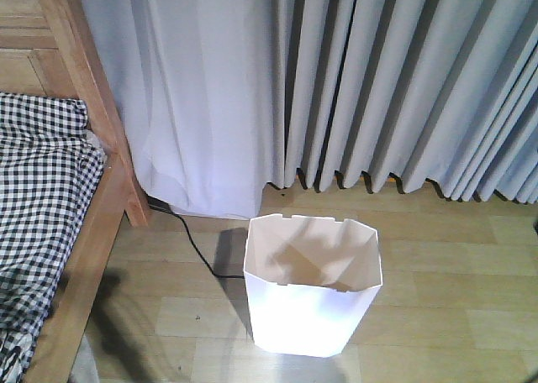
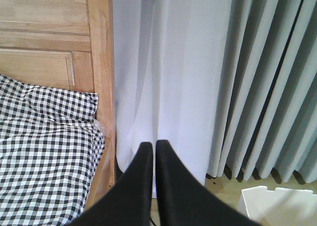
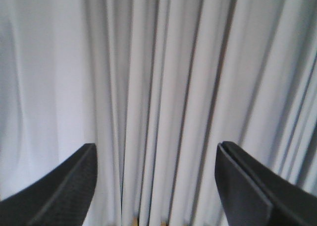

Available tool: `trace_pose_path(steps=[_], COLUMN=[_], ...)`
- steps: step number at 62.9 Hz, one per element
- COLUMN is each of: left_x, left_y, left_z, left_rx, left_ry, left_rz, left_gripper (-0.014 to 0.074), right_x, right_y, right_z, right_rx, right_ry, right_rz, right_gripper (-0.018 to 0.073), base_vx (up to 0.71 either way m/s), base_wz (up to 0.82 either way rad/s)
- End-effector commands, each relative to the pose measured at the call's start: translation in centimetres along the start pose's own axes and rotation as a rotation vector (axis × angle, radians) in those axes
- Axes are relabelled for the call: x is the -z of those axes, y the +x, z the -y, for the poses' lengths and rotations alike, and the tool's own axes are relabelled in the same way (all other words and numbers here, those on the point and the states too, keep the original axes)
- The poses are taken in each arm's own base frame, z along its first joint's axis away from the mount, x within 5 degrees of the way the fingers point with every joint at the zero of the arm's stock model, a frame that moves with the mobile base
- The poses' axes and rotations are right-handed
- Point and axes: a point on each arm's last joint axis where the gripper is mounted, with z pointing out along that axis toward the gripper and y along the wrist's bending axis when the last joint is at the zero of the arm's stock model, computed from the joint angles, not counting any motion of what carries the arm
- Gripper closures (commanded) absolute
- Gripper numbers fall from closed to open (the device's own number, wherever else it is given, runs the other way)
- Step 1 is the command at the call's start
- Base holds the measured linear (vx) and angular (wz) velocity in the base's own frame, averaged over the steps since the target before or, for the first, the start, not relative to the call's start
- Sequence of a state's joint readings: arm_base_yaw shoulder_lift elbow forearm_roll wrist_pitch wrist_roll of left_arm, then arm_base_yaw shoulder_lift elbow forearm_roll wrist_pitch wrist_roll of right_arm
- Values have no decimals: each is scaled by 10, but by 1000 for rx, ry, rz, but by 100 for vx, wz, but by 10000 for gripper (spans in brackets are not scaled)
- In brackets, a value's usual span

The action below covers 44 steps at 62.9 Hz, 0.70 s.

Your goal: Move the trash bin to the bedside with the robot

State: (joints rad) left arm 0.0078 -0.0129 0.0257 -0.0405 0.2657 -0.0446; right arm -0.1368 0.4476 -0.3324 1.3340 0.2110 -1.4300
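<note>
Trash bin (image 1: 311,303): white plastic, faceted, standing upright and empty on the wood floor (image 1: 454,299), mouth up, long axis vertical, tapering downward. Position, reading left to right: bedside (image 1: 101,207) with checked bedding (image 1: 38,198) at far left; black cable (image 1: 197,253) on the floor between; bin right of that, near but apart from the bed frame; grey curtains (image 1: 403,81) behind. I judge it light, thin-walled, somewhat flexible and smooth, so I would pinch the notched rim (image 1: 315,284) rather than the slick sides. Left gripper (image 2: 150,147): fingers nearly together, holding nothing, aimed at the curtain beside the bedpost. Right gripper (image 3: 156,161): fingers spread wide, empty, facing the curtains.
</note>
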Motion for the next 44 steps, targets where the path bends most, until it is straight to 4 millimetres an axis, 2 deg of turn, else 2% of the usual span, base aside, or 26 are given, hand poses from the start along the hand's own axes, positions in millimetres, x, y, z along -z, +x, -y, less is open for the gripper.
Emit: trace_pose_path(steps=[1,10,20,25,31,40,44], left_x=[-1,-1,-1,-1,-1,-1,-1], left_y=[-1,-1,-1,-1,-1,-1,-1], left_z=[0,0,0,0,0,0,0], left_rx=[10,10,10,10,10,10,10], left_ry=[4,4,4,4,4,4,4], left_rz=[64,64,64,64,64,64,64], left_gripper=[602,602,602,602,602,602,602], right_x=[19,38,40,39,39,39,39], right_y=[-10,-4,8,10,10,10,10], right_z=[-3,-8,-7,-6,-3,-4,-6], right_rx=[-2,16,15,13,9,-1,1], right_ry=[10,15,35,46,84,73,56], right_rz=[113,200,193,186,191,192,189], right_gripper=[59,59,61,99,240,559,573], base_vx=[0,0,0,0,0,0,0], base_wz=[0,0,0,0,0,0,0])
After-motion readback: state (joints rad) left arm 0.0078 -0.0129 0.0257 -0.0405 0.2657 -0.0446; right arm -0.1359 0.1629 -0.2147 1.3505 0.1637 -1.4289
